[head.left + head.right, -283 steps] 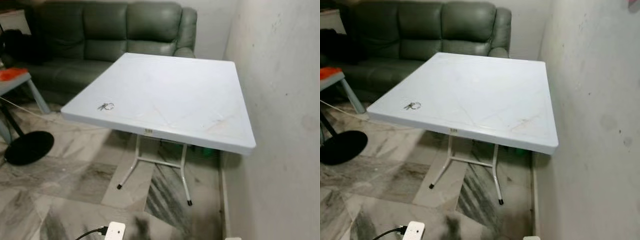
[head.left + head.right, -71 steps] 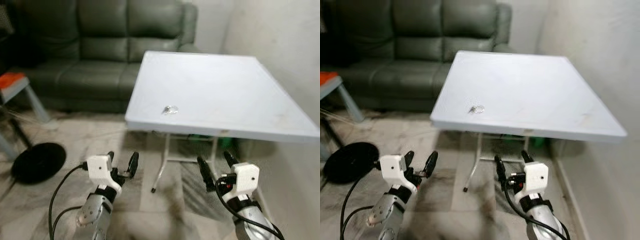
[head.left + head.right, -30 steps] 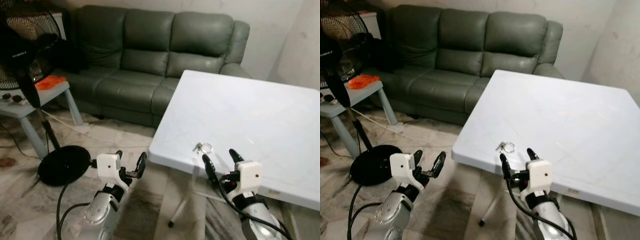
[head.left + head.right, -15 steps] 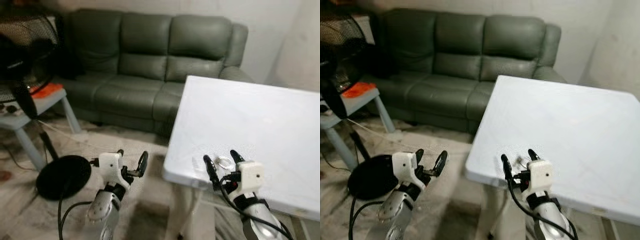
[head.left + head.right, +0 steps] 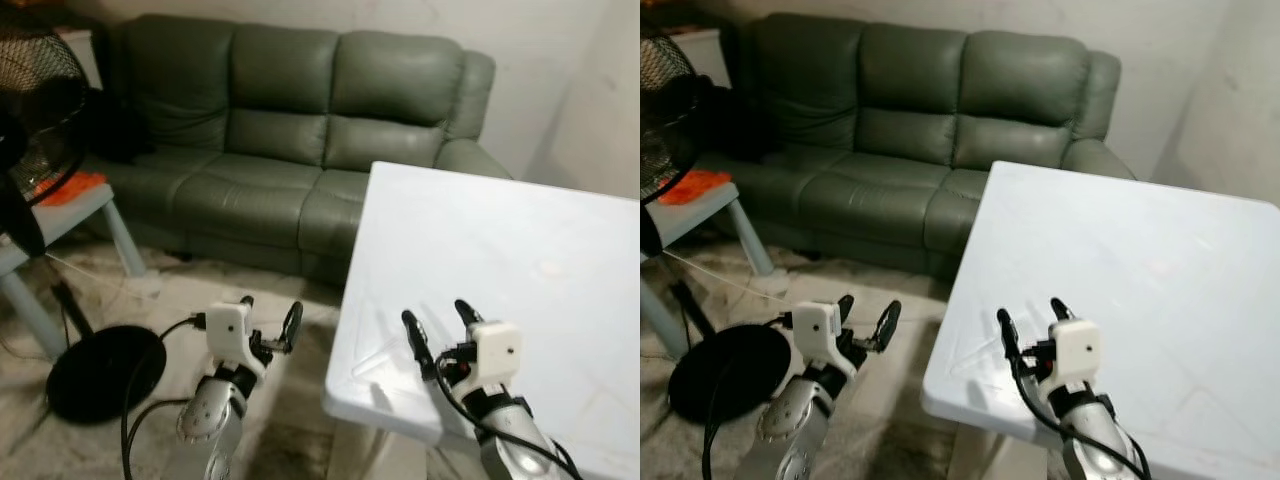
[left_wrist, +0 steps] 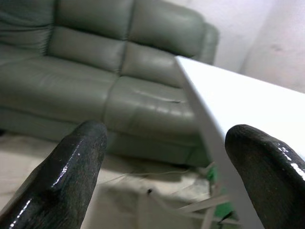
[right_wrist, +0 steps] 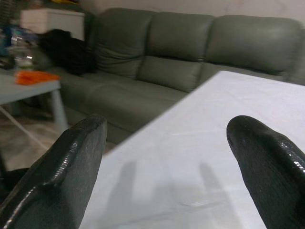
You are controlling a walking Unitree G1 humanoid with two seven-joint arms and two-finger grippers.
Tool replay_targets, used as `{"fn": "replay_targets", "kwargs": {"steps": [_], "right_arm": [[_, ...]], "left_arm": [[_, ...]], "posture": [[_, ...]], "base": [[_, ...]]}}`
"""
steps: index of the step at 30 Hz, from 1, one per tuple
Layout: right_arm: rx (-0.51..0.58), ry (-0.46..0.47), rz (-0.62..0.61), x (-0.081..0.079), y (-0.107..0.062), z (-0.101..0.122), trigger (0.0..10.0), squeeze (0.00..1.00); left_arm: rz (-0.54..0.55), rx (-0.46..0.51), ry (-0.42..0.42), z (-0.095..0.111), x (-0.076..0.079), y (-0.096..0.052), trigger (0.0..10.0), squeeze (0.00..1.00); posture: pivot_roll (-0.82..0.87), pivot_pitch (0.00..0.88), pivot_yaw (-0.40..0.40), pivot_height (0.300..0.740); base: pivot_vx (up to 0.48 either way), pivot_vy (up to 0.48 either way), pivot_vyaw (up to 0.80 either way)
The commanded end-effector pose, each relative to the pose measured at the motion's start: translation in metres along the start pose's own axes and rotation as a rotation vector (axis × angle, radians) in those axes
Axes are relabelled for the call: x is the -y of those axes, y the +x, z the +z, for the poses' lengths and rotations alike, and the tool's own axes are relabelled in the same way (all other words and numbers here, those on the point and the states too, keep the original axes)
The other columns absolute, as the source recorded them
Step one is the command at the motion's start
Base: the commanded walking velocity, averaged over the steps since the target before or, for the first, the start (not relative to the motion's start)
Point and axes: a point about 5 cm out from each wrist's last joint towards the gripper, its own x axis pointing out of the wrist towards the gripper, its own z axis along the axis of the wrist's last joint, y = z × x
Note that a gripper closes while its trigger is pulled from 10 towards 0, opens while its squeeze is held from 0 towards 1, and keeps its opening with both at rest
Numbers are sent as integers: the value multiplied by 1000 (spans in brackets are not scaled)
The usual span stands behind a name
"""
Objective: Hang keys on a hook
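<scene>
**Robot's grippers poised at a white table's corner**

A black mesh fan on a round base stands at far left beside a small grey side table. The left gripper, fingers spread wide, hangs over the marbled floor. A padded green leather sofa lines the wall. The right gripper, also wide open and holding nothing, hovers above the smooth white square table. The right wrist view catches finger shadows on the tabletop. Where the keys lie cannot be told.
</scene>
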Motion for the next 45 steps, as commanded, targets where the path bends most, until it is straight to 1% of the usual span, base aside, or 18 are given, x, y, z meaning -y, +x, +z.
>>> {"fn": "replay_targets", "kwargs": {"steps": [1, 4, 6, 8, 9, 13, 15, 17, 20, 21, 23, 24, 26, 30, 31, 34, 37, 45], "right_arm": [[-7, 3, -11, 4, -2, 0, 10000, 0], [-10, 4, -10, 4, -2, 0, 10000, 0], [-12, 1, -9, 5, -2, 0, 10000, 0], [-19, -1, -3, 5, -2, -1, 10000, 0], [-29, -14, 12, 6, -2, -1, 10000, 0], [-57, -54, 39, 10, -2, -2, 10000, 0], [-75, -78, 50, 15, -1, -2, 10000, 0], [-96, -44, 18, 25, 3, 0, 10000, 0], [-100, -62, 16, 31, 6, 3, 10000, 0], [-117, -47, 20, 34, 6, 3, 10000, 0], [-134, -29, 48, 37, 5, 3, 10000, 0], [-157, -19, 97, 38, 3, 3, 10000, 0], [-173, -36, 142, 41, -1, 3, 10000, 0], [-202, -31, 231, 47, -10, 4, 10000, 0], [-230, -42, 229, 51, -12, 2, 10000, 0], [-276, -25, 245, 54, -16, -2, 10000, 0], [-287, -16, 262, 54, -18, -3, 10000, 0], [-327, 29, 213, 54, -20, -9, 10000, 0]], "left_arm": [[-25, -3, 23, 0, 5, 1, 10000, 0], [-51, -6, 50, 0, 9, 0, 10000, 0], [-109, -7, 76, 0, 16, -1, 10000, 0], [-134, -10, 94, 0, 20, -1, 10000, 0], [-186, -13, 114, -1, 27, -3, 10000, 0], [-234, -22, 132, -3, 33, -6, 10000, 0], [-257, -28, 143, -3, 36, -6, 10000, 0], [-267, -35, 142, -4, 38, -7, 10000, 0], [-303, -42, 161, -5, 42, -9, 10000, 0], [-315, -45, 164, -5, 44, -9, 10000, 0], [-333, -49, 158, -6, 47, -11, 10000, 0], [-348, -60, 168, -7, 49, -12, 10000, 0], [-368, -66, 173, -8, 52, -14, 10000, 0], [-376, -79, 173, -9, 53, -14, 10000, 0], [-379, -81, 175, -9, 53, -14, 10000, 0], [-404, -96, 187, -11, 56, -14, 10000, 0], [-411, -99, 189, -11, 58, -13, 10000, 0], [-420, -106, 190, -11, 58, -12, 10000, 0]], "posture": [[27, 0, -40, 740], [30, 0, -40, 740], [31, 0, -41, 740], [31, 0, -42, 740], [31, 0, -42, 740], [28, 0, -39, 740], [25, 0, -39, 740], [23, 0, -39, 740], [21, 0, -39, 740], [21, 0, -40, 740], [22, 0, -39, 740], [23, 0, -41, 740], [21, 0, -40, 740], [21, 0, -40, 740], [18, 0, -38, 740], [12, 0, -33, 740], [8, 0, -30, 740], [5, 0, -26, 740]], "base": [[0, 0, 0], [0, 0, 0], [0, 0, 0], [0, 0, 0], [0, 0, 0], [0, 0, 0], [0, 0, 0], [0, 0, 0], [0, 0, 0], [0, 0, 0], [0, 0, 0], [0, 0, 0], [0, 0, 0], [0, 0, 0], [0, 0, 0], [0, 0, 0], [0, 0, 0], [0, 0, 0]]}}
